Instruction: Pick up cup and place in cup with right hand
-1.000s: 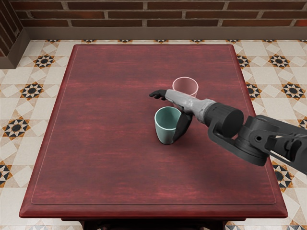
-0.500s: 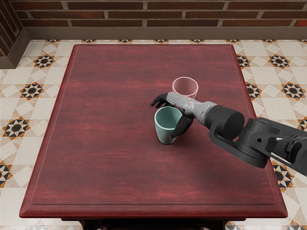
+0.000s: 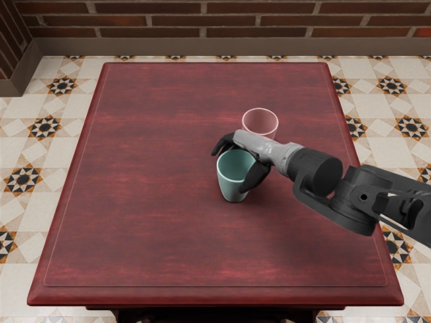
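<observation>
My right hand [image 3: 230,169] reaches in from the right with its dark fingers curled behind the teal cup and its thumb against the cup's right front side. It is shut on the teal cup [image 3: 232,187], which is upright with its open mouth up; part of its right side is hidden by the thumb. Just behind the hand and wrist stands the pink cup [image 3: 260,123], also upright, its lower part hidden by the hand.
Both cups are over the dark red wooden table [image 3: 148,182], right of its middle. The right forearm [image 3: 343,202] stretches across the table's right edge. A brick wall [image 3: 229,20] stands beyond the tiled floor.
The right hand's fingers have curled from nearly straight to bent behind the teal cup, and the thumb has drawn in. The teal cup has shifted only very slightly; the pink cup is unmoved.
</observation>
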Controlling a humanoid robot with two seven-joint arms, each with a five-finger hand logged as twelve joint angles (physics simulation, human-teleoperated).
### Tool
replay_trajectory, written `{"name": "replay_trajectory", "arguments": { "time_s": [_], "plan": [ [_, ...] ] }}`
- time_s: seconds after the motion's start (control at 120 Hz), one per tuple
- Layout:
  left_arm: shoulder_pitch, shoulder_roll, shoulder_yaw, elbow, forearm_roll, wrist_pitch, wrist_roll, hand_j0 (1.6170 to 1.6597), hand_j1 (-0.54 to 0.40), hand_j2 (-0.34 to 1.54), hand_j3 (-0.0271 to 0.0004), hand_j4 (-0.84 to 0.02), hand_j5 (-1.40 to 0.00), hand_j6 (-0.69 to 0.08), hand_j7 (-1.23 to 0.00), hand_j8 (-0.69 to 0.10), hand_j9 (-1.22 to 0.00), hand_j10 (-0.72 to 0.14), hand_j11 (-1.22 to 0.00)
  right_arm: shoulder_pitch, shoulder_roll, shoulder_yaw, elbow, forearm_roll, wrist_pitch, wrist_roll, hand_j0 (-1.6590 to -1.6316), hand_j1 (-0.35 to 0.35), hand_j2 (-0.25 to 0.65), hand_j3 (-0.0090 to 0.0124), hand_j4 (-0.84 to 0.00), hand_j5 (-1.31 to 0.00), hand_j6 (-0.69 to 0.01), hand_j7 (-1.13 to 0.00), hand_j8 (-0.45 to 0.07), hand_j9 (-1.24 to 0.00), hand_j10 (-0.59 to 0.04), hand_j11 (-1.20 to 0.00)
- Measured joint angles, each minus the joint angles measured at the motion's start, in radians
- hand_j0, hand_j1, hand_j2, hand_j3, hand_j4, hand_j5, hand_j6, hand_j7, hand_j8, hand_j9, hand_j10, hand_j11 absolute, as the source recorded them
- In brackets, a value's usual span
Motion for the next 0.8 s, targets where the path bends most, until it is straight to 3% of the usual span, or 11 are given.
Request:
{"name": "replay_trajectory", "arguments": {
  "time_s": [0.042, 0.317, 0.575, 0.725, 0.8],
  "plan": [
    [0.000, 0.000, 0.000, 0.000, 0.000, 0.000, 0.000, 1.6581, 0.349, 0.00, -0.0001, 0.000, 0.00, 0.000, 0.00, 0.000, 0.00, 0.000, 0.00, 0.002, 0.002, 0.000, 0.000, 0.001, 0.001, 0.000, -1.6552, 0.080, 0.042, 0.0004, -0.436, -0.56, -0.369, -0.56, -0.317, -0.57, -0.389, -0.57],
    [0.000, 0.000, 0.001, 0.000, 0.000, 0.000, 0.000, 1.6581, 0.349, 0.00, 0.0000, 0.000, 0.00, 0.000, 0.00, 0.000, 0.00, 0.000, 0.00, 0.053, 0.028, 0.005, 0.000, 0.009, 0.004, 0.000, -1.6557, 0.073, 0.037, 0.0000, -0.440, -0.59, -0.361, -0.58, -0.307, -0.59, -0.383, -0.59],
    [0.000, 0.000, 0.000, 0.000, 0.000, 0.000, 0.000, 1.6581, 0.349, 0.00, 0.0000, 0.000, 0.00, 0.000, 0.00, 0.000, 0.00, 0.000, 0.00, 0.194, 0.017, 0.007, -0.002, 0.145, 0.024, 0.000, -1.6563, 0.068, 0.033, -0.0001, -0.432, -0.58, -0.367, -0.58, -0.314, -0.58, -0.391, -0.58],
    [0.000, 0.000, 0.000, 0.000, 0.000, 0.000, 0.000, 1.6581, 0.349, 0.00, 0.0000, 0.000, 0.00, 0.000, 0.00, 0.000, 0.00, 0.000, 0.00, 0.253, 0.005, 0.023, -0.041, 0.182, 0.027, 0.000, -1.6561, 0.060, 0.030, -0.0003, -0.424, -0.58, -0.372, -0.57, -0.320, -0.58, -0.397, -0.57],
    [0.000, 0.000, 0.000, 0.000, 0.000, 0.000, 0.000, 1.6581, 0.349, 0.00, 0.0000, 0.000, 0.00, 0.000, 0.00, 0.000, 0.00, 0.000, 0.00, 0.275, -0.006, 0.028, -0.057, 0.188, 0.028, 0.000, -1.6563, 0.050, 0.021, 0.0008, -0.421, -0.58, -0.386, -0.57, -0.329, -0.58, -0.407, -0.57]
  ]
}}
